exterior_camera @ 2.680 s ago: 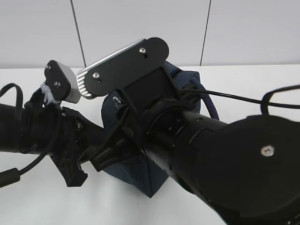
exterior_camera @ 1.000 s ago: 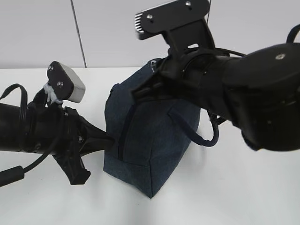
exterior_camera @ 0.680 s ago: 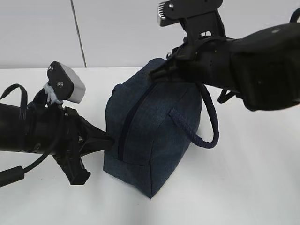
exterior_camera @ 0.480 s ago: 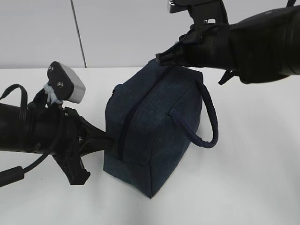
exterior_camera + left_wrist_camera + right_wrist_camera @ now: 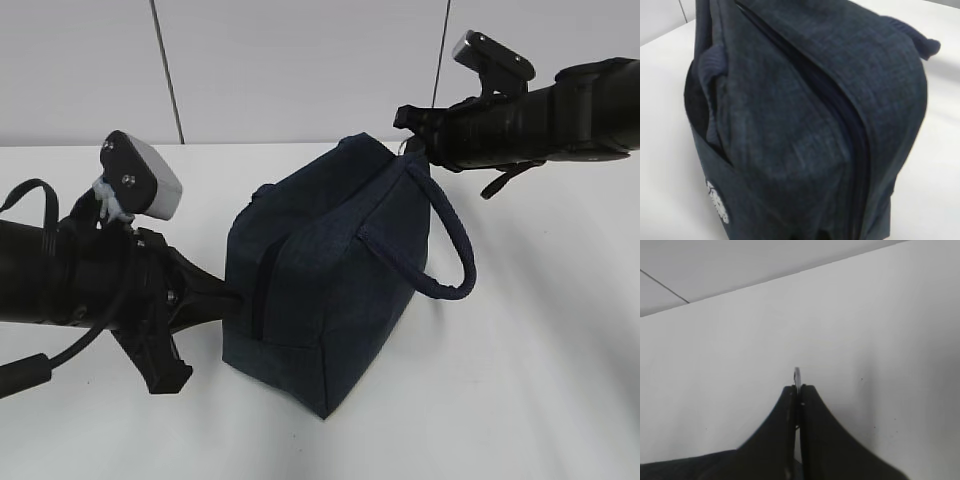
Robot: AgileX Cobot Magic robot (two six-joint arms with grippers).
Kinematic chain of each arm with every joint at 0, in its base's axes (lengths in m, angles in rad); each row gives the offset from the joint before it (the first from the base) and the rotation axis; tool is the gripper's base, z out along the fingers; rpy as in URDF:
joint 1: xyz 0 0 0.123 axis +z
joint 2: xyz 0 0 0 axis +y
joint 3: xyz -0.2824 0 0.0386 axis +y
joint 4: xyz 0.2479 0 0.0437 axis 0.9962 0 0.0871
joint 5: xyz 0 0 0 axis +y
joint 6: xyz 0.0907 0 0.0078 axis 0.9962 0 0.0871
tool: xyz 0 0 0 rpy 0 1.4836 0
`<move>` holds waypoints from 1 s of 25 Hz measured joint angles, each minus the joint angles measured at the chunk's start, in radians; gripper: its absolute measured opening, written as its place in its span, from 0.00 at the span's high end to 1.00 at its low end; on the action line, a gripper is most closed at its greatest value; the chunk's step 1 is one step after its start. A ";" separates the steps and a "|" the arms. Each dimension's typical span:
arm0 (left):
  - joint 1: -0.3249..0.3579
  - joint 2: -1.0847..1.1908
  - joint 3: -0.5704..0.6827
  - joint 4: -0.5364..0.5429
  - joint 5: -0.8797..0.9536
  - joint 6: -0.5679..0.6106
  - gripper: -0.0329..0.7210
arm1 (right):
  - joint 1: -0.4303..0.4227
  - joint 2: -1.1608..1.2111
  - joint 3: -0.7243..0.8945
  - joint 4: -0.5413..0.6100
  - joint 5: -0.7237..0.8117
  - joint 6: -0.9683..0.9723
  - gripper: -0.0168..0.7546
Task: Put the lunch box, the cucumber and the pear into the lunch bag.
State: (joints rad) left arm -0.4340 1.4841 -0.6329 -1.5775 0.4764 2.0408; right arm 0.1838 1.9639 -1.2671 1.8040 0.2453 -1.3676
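The dark navy lunch bag [image 5: 320, 270] stands on the white table and fills the left wrist view [image 5: 790, 125]. Its zipper seam runs closed along the top. My left gripper [image 5: 236, 295] is pressed to the bag's near left end, its fingers drawn to a point on the fabric. My right gripper [image 5: 405, 122] is at the bag's far top corner. In the right wrist view it [image 5: 796, 389] is shut on the metal ring pull [image 5: 797, 374], which pokes out past the tips. The lunch box, the cucumber and the pear are out of view.
One rope handle [image 5: 450, 250] loops out on the bag's right side. The white table [image 5: 540, 380] runs back to a pale tiled wall [image 5: 300, 60]. My left arm lies low across the front left.
My right gripper has travelled from the bag's near left end along its top to the far right corner, holding the ring pull. The bag's far end has lifted slightly. The left arm has stayed put.
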 joint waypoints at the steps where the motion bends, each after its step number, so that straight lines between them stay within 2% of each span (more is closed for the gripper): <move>1: 0.000 0.000 0.000 0.000 -0.006 -0.011 0.98 | -0.005 0.000 0.000 -0.006 0.012 0.004 0.95; 3: 0.000 0.000 0.000 0.007 -0.032 -0.046 0.92 | -0.016 -0.007 0.000 -0.036 0.021 0.005 0.84; 4: 0.000 0.000 0.000 0.017 -0.044 -0.075 0.87 | -0.022 -0.016 0.000 -0.053 0.024 0.005 0.74; 7: 0.000 -0.019 0.000 0.073 -0.071 -0.183 0.61 | -0.031 -0.061 0.000 -0.136 0.035 0.006 0.40; 9: 0.000 -0.048 0.000 0.126 -0.076 -0.266 0.50 | -0.031 -0.109 0.000 -0.193 0.041 0.006 0.27; 11: 0.000 -0.094 0.000 0.214 -0.075 -0.378 0.46 | -0.031 -0.155 0.000 -0.255 0.083 0.009 0.26; 14: 0.000 -0.178 0.000 0.416 -0.067 -0.634 0.48 | -0.031 -0.237 0.005 -0.421 0.166 0.117 0.28; 17: 0.000 -0.276 0.000 0.694 -0.034 -0.969 0.50 | -0.031 -0.329 0.032 -0.712 0.263 0.371 0.32; 19: 0.000 -0.350 0.000 0.868 0.003 -1.164 0.51 | -0.031 -0.394 0.063 -0.964 0.341 0.588 0.33; 22: 0.000 -0.462 0.000 1.056 0.081 -1.417 0.51 | -0.031 -0.500 0.145 -1.286 0.438 0.895 0.34; 25: 0.000 -0.588 0.000 1.205 0.157 -1.620 0.51 | -0.031 -0.652 0.276 -1.498 0.496 1.104 0.36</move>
State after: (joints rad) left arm -0.4340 0.8963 -0.6329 -0.3725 0.6334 0.4207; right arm 0.1527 1.3116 -0.9911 0.3056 0.7411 -0.2637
